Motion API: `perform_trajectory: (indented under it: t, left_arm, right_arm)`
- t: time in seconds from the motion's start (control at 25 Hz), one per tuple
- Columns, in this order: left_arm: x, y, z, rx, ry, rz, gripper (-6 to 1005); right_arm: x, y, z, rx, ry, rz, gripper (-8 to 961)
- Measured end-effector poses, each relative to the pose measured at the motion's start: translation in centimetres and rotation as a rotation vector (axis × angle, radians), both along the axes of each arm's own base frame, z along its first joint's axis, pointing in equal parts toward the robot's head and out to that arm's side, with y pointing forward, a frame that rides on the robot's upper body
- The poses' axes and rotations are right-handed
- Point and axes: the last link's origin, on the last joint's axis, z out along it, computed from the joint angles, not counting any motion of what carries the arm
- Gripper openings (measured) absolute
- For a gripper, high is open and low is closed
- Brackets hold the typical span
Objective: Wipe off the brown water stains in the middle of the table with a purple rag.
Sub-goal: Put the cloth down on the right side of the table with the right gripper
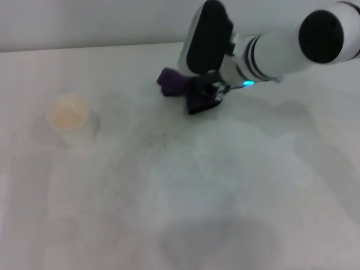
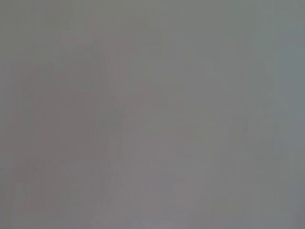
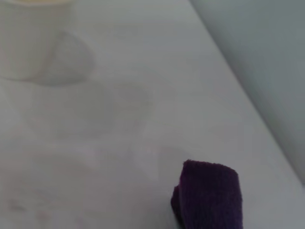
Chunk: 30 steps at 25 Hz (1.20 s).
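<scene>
Here your right gripper (image 1: 207, 94) sits at the far middle of the table (image 1: 236, 185), and its fingers seem clamped on the purple rag (image 1: 179, 83), though the wrist housing hides the tips in the head view, so take that grip as a judgement. The rag lies on the tabletop, bunched, its long axis running left to right, with a rolled end poking out to the left of the gripper toward the cream cup (image 1: 68, 112) at the far left. In the right wrist view the rag (image 3: 209, 195) shows as a folded purple wad with bare table beyond it and the cup (image 3: 33, 38) farther off. You have no clear brown stain in sight; only faint greyish smudges mark the middle of the table, so you may sweep the wrong patch. A loose hold could also let the rag slip out under pressure. Your left arm is out of view; its wrist camera shows only blank grey.
</scene>
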Motion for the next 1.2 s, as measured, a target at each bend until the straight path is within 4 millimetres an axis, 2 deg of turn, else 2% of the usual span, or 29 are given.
perform_trajectory:
  t: [0.32,0.52,0.6,0.84,0.92,1.08,1.2]
  left_arm:
    - [-0.5,-0.4,0.6,0.024,-0.017,0.012,890]
    - [-0.4,-0.2,0.7,0.029,-0.015,0.004,890]
    - [-0.3,-0.1,0.7,0.029,-0.011,0.001,890]
    - [0.0,0.3,0.7,0.023,-0.005,-0.015,890]
    - [0.0,0.3,0.7,0.024,-0.005,-0.015,891]
    - [0.1,0.3,0.6,0.019,-0.004,-0.019,891]
    - [0.0,0.2,0.7,0.021,-0.004,-0.015,891]
  right_arm:
    - [0.9,1.2,2.2,0.12,-0.075,-0.037,102]
    - [0.7,1.6,3.4,0.134,-0.108,-0.069,102]
    - [0.4,1.3,2.9,0.103,-0.129,-0.064,102]
    - [-1.9,-1.7,-0.8,-0.106,-0.104,-0.053,103]
    - [-2.5,-2.5,-1.5,-0.158,-0.093,-0.042,103]
    - [-3.4,-4.0,-2.3,-0.277,-0.07,-0.051,104]
    - [-3.8,-4.9,-2.2,-0.356,-0.014,-0.062,104]
